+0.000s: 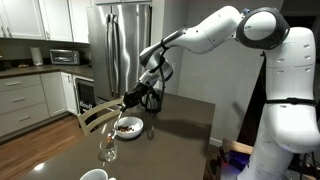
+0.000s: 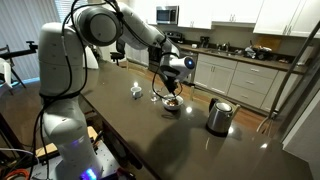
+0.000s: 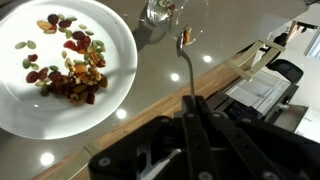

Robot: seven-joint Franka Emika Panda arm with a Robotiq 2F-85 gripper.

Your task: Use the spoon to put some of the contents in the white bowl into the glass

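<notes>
In the wrist view my gripper (image 3: 192, 102) is shut on the thin handle of the silvery spoon (image 3: 186, 62). The spoon points away from me, and its small head lies over the dark tabletop just short of the glass (image 3: 165, 12). The base and rim of the glass show at the top edge. The white bowl (image 3: 20, 110) sits to the left with the contents (image 3: 66, 62), a heap of reddish, brown and pale bits. In both exterior views the gripper (image 1: 133, 98) (image 2: 170, 80) hangs low over the bowl (image 1: 138, 124) (image 2: 172, 104), with the glass (image 1: 108, 148) beside it.
A steel kettle (image 2: 219, 116) with a black handle stands on the dark table, and a white cup (image 2: 137, 90) sits past the bowl. The table's edge (image 3: 120, 110) runs close to the bowl. A chair back (image 1: 92, 118) stands at that edge.
</notes>
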